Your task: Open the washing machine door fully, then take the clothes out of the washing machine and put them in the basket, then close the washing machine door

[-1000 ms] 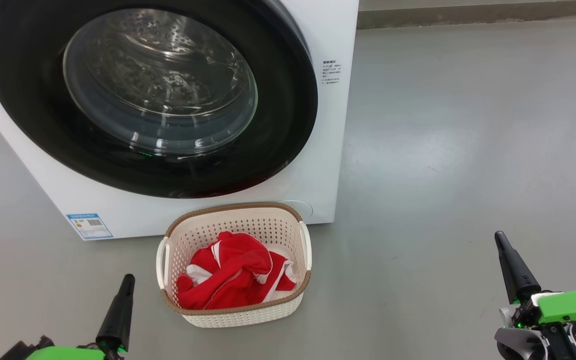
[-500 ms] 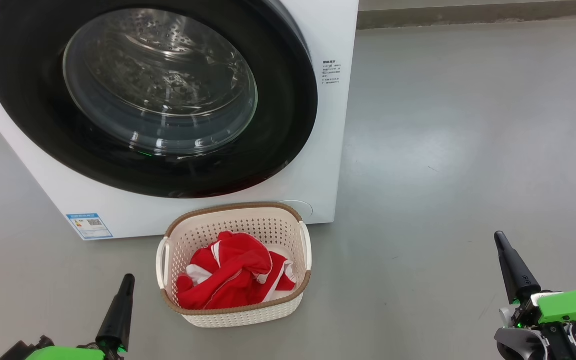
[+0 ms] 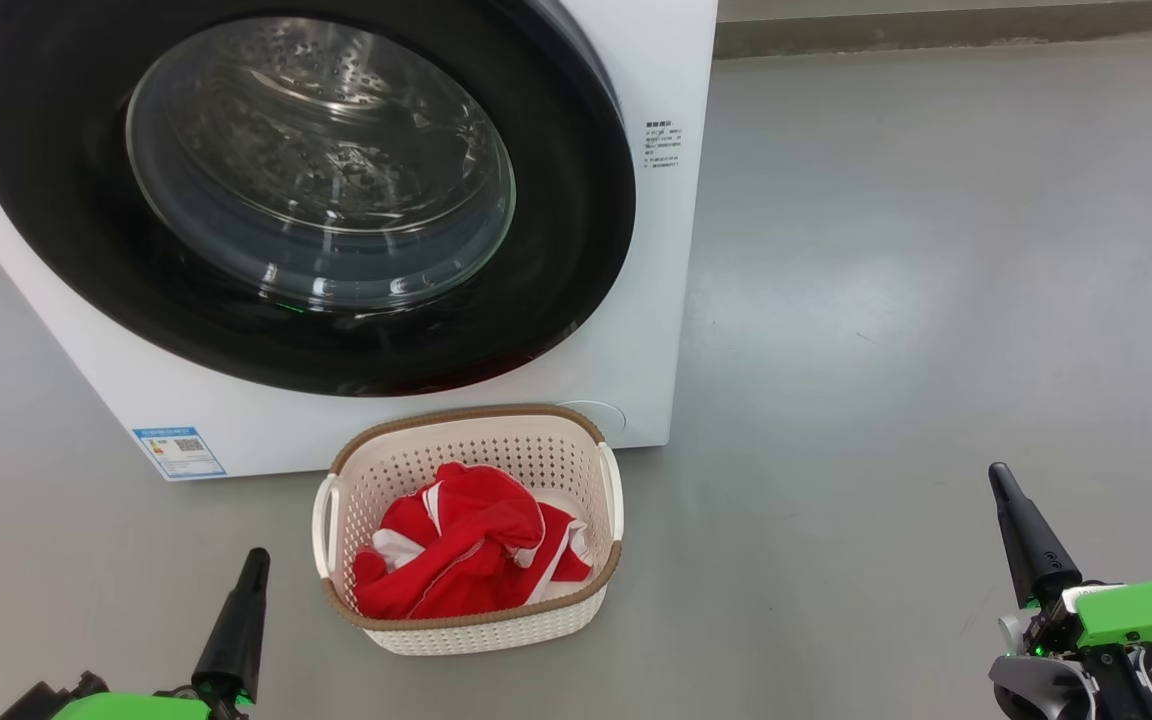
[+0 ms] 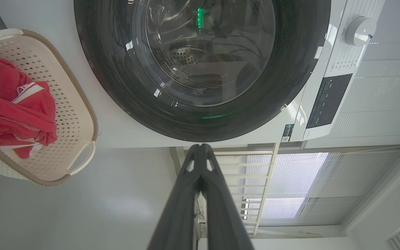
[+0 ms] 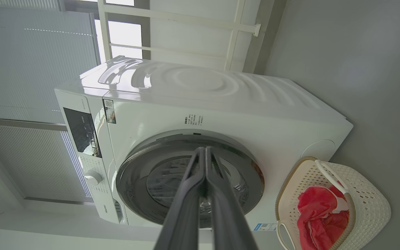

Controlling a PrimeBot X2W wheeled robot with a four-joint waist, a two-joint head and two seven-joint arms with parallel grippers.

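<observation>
Left claw point(image 3: 254, 570) at 7 o'clock, right claw point(image 3: 1004, 495) at 4 o'clock: both pinched together, empty. Basket point(image 3: 466, 412) at 6 o'clock holds the clothes point(image 3: 466, 550); beyond, washing machine door point(image 3: 576, 250) at 11 o'clock sits flush. Judged remaining: verify latch, keeping clear of basket.

1. Blue label sticker point(image 3: 179, 452), low on the front of the washing machine point(image 3: 656, 60): a QR code and fine print, too small to read.
2. Block of grey printed lines point(image 3: 663, 144) higher on the front: illegible.
3. QR sticker point(image 5: 109, 111) beside the black control panel point(image 5: 81, 130): no letters readable.
4. Markings by the dial point(image 4: 358, 30): too tiny to read.
</observation>
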